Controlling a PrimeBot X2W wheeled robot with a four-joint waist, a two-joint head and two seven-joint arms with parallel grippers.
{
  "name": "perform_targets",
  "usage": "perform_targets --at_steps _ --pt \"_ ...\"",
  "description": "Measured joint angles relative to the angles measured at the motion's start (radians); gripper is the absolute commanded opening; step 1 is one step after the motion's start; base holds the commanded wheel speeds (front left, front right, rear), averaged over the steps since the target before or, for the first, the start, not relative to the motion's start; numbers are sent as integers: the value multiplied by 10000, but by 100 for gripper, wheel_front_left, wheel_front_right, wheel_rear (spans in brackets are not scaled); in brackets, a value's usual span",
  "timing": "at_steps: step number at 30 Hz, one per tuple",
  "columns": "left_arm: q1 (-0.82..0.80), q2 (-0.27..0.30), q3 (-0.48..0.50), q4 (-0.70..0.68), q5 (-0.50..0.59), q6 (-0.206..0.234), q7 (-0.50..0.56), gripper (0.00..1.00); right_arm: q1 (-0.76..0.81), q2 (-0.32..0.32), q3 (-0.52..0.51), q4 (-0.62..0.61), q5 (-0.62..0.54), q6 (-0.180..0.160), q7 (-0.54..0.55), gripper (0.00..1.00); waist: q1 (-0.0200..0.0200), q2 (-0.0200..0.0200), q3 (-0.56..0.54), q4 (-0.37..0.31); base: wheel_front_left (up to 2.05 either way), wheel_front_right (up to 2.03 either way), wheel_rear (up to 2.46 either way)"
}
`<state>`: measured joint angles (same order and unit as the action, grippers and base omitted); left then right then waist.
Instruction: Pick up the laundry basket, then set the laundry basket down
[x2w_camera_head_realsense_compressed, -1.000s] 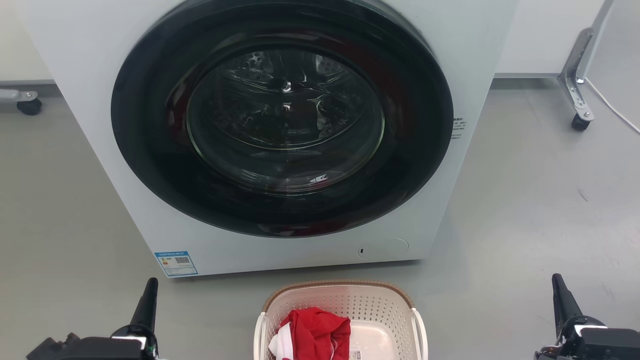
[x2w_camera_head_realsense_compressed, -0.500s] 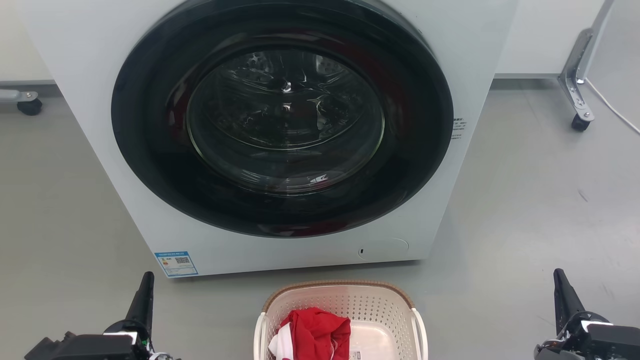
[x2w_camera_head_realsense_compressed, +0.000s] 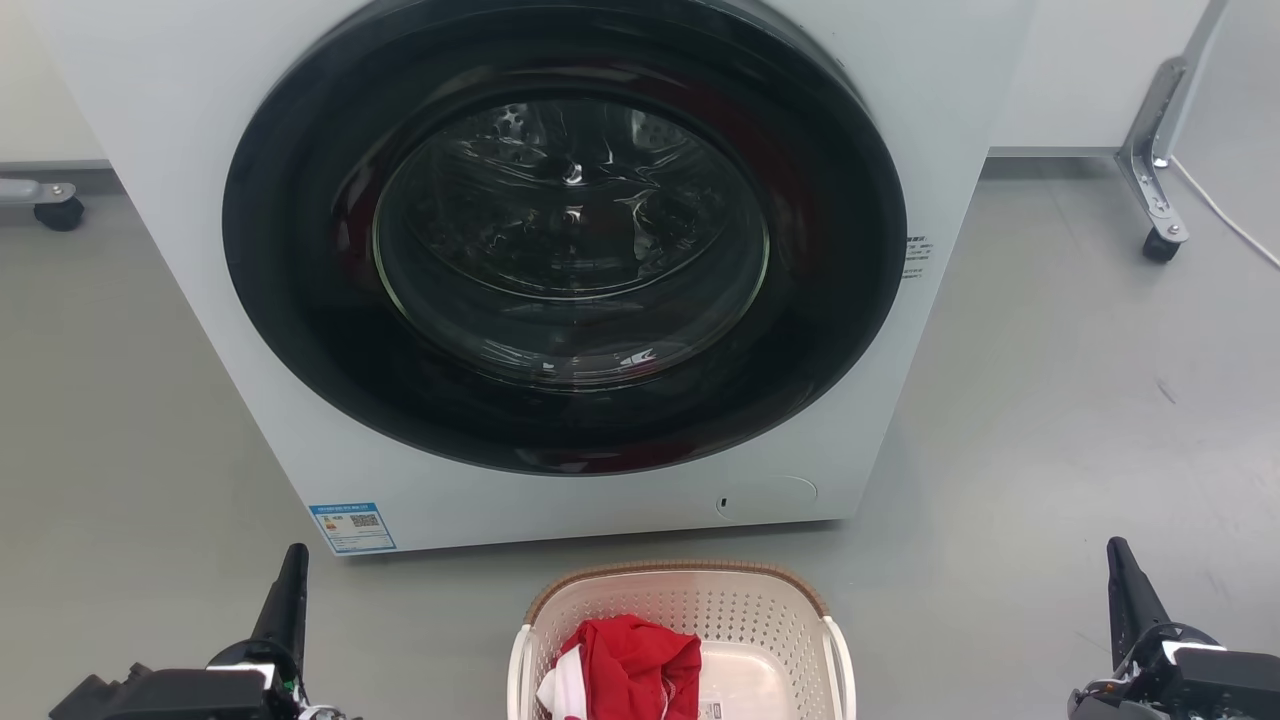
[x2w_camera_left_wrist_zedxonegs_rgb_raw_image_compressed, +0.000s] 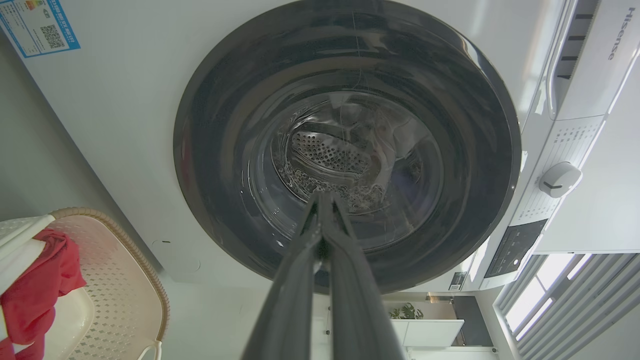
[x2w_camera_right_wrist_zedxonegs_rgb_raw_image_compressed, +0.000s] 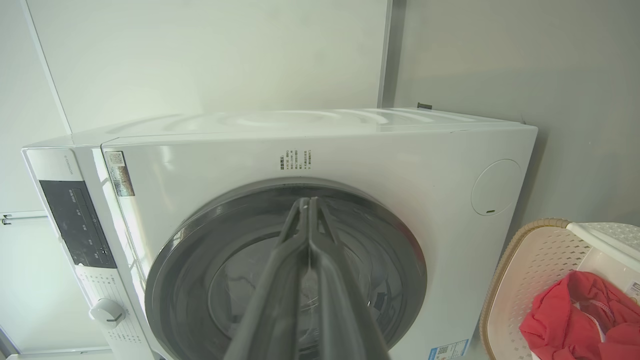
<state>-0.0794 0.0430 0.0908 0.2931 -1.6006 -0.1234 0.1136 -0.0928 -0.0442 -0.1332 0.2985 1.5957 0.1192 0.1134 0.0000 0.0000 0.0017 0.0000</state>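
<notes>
Cream-white perforated plastic under a brown woven rim: the laundry basket (x2w_camera_head_realsense_compressed: 740, 605) sits low in the middle of my head view, on the grey floor (x2w_camera_head_realsense_compressed: 1050, 420) just in front of the washing machine (x2w_camera_head_realsense_compressed: 150, 150). The machine's round dark door (x2w_camera_head_realsense_compressed: 565, 235) is closed. A red garment (x2w_camera_head_realsense_compressed: 630, 665) lies bunched inside the basket. The basket's near end runs off the bottom edge of the view, so I can only say it appears to stand flat on the floor.

My left gripper (x2w_camera_head_realsense_compressed: 293, 565) and my right gripper (x2w_camera_head_realsense_compressed: 1120, 565) hang out to either side, well apart from the basket. Neither is near its white side handles (x2w_camera_head_realsense_compressed: 520, 650). In both wrist views my fingers (x2w_camera_left_wrist_zedxonegs_rgb_raw_image_compressed: 300, 280) are pressed together right to the tips, with nothing between them.

I judge that this scene fits two stages equally well. The basket may be standing on the floor with the lift yet to come, or it may be back on the floor after being set down, with my arms clear of it. The pictures do not settle which, so I name no next move. What I can say is that I hold nothing and the basket rests by the machine.
</notes>
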Motion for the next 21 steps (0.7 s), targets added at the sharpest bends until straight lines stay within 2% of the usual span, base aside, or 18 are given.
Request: perform_targets --at_steps 21 --pt "0 0 -2 12 0 0 0 0 0 0 2 0 2 0 -2 0 0 0 0 0 0 0 0"
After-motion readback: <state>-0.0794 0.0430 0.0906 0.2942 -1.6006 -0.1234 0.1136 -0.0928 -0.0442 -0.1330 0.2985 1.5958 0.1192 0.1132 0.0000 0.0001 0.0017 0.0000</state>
